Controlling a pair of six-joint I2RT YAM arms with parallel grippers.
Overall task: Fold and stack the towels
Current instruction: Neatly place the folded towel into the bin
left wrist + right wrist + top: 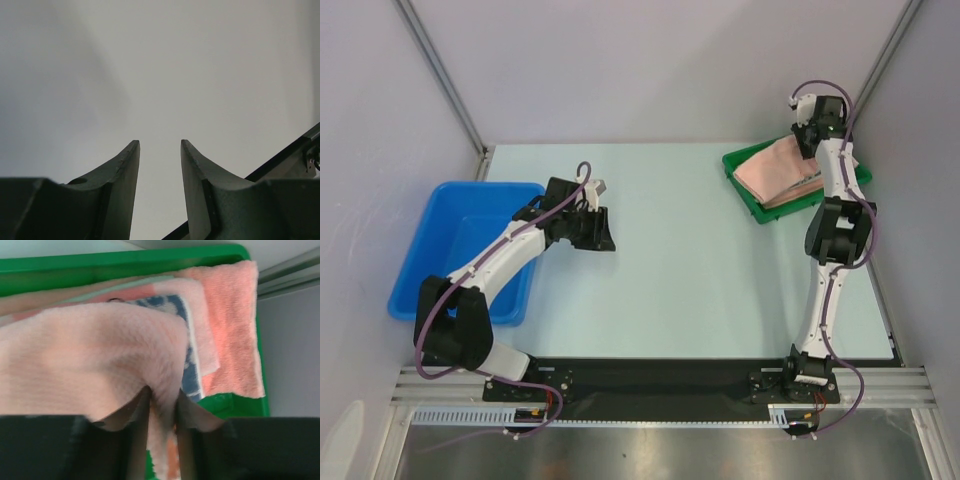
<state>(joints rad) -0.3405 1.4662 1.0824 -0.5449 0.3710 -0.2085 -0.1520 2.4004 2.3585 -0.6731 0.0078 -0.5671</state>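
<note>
The towels (780,170) lie folded in a stack in the green tray (748,200) at the back right. In the right wrist view a pale pink towel (90,355) is on top, over a dark blue white-patterned one (189,335) and a salmon one (232,325). My right gripper (162,396) (807,140) is at the stack's far edge. Its jaws stand narrow with a fold of the top pink towel pinched between them. My left gripper (160,145) (603,228) hovers open over the bare table left of centre, holding nothing.
A blue bin (460,250) stands at the left, beside the left arm. The green tray's rim (125,262) sits close to the back right corner, with a metal frame post (880,60) just behind it. The pale table (690,270) lies between the arms.
</note>
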